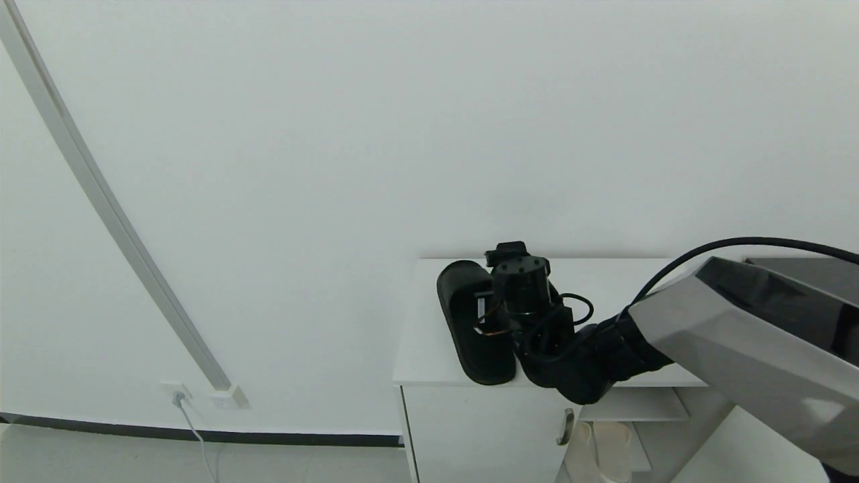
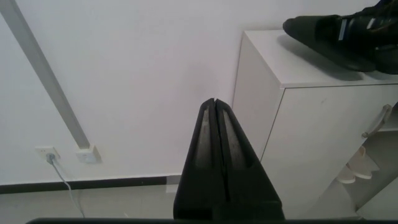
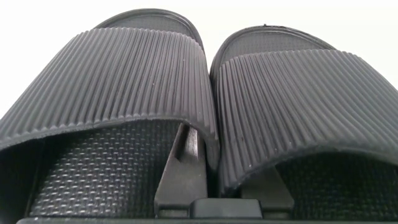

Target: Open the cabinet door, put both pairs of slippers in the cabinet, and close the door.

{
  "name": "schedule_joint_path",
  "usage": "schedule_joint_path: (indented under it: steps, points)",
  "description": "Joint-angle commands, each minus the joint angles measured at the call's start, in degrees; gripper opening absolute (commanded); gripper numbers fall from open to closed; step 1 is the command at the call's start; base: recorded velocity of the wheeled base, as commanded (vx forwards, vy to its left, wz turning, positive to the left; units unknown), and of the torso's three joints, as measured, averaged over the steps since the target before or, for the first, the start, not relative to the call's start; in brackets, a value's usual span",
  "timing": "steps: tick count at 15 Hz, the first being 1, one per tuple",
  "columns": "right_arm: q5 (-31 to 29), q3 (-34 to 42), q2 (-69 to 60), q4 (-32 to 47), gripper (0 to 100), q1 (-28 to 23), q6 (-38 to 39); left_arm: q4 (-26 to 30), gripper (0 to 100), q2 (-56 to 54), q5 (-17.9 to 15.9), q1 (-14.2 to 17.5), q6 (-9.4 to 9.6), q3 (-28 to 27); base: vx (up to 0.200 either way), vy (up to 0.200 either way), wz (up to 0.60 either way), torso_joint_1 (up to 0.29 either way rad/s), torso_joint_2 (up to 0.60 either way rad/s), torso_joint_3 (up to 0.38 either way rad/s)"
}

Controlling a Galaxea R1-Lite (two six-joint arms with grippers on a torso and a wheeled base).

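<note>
A pair of black ribbed slippers [image 1: 470, 322] [image 3: 124, 81] lies side by side on top of the white cabinet [image 1: 429, 349], toes toward the wall. My right gripper [image 1: 493, 315] [image 3: 214, 155] has one finger under each strap and is shut on the two inner edges between them. The cabinet's right side stands open, and a pair of white slippers [image 1: 597, 446] [image 2: 359, 167] sits on a shelf inside. My left gripper [image 2: 214, 109] hangs shut and empty, left of the cabinet [image 2: 311, 124], well away from the black slippers [image 2: 329, 34].
The cabinet's left door [image 1: 483, 436] is closed, with a metal handle [image 1: 568, 426] [image 2: 376, 121] at its edge. A slanted cable duct [image 1: 100, 194] runs down the wall to a socket with a plugged cable [image 1: 176, 394] [image 2: 46, 152]. Open floor lies left of the cabinet.
</note>
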Motion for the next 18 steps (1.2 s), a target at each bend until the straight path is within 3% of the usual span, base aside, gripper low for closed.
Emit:
schedule_joint_path:
  steps: [1,8,18]
  points:
    - [2.61,6.88,-8.25,-0.34,0,1.51,0.06,-0.01,0,-0.01,0.01,0.00,0.08,0.01,0.000,0.000,0.00,0.000,0.00,0.000]
    - [10.79,26.30,-26.17,-3.24,0,5.03,-0.73,-0.01,0,-0.01,0.01,0.00,0.17,0.01,0.000,0.000,0.00,0.000,0.00,0.000]
    - [11.31,28.68,-27.14,-2.54,0,7.49,-0.90,-0.01,0,-0.01,-0.08,0.00,0.17,0.01,0.000,0.000,0.00,0.000,0.00,0.000]
